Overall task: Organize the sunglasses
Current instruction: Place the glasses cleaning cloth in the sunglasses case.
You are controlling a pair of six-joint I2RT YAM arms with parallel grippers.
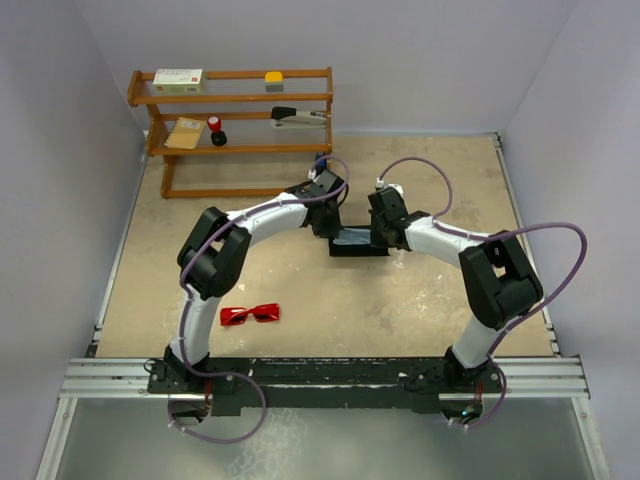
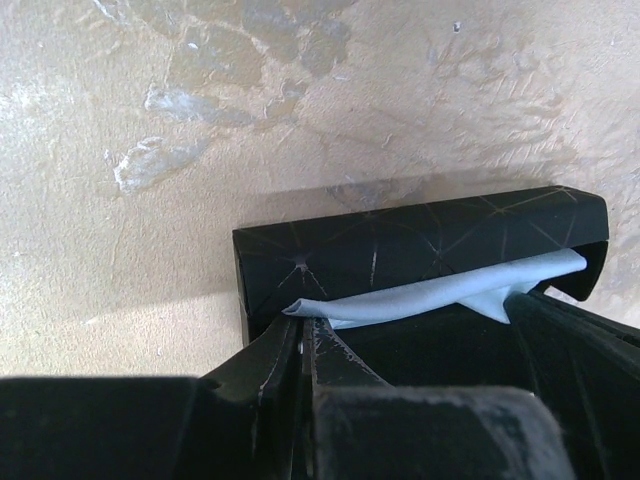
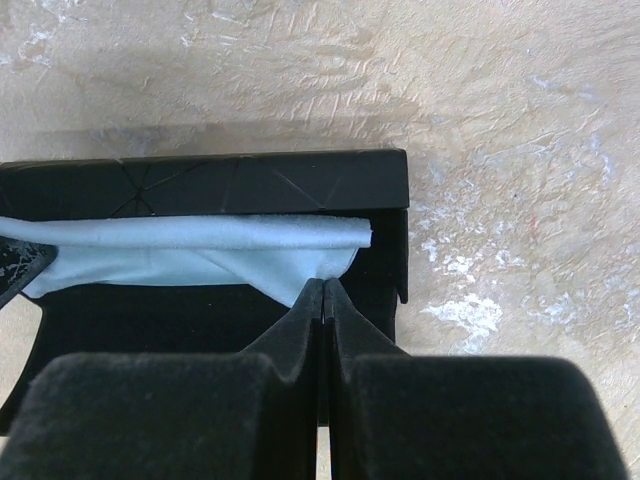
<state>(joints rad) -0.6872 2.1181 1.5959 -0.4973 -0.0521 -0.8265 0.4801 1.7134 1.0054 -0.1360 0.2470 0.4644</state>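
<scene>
My left hand (image 2: 303, 335) and right hand (image 3: 323, 300) both pinch the blue cloth (image 3: 190, 248) over the open black case (image 3: 220, 182), sunglasses (image 1: 250, 315) well apart.

- One pair of small bright red sunglasses (image 1: 250, 315) with translucent lenses, at 7 o'clock on the beige table (image 1: 420, 310)
- One long black rectangular case (image 1: 358, 250)
- One light blue soft cloth (image 3: 200, 250)
- One brown wooden rack (image 1: 230, 190), at 11 o'clock
- Five things on the rack: one flat white box (image 1: 178, 80), one small yellow-topped block (image 1: 274, 79), one black and silver stapler (image 1: 298, 117), one flat tan packet (image 1: 185, 133), one small red and black item (image 1: 216, 130)
- Two black and white arms: left arm (image 1: 215, 260), right arm (image 1: 495, 275)
- Two black two-finger grippers: left gripper (image 2: 300, 325), right gripper (image 3: 323, 292)
</scene>
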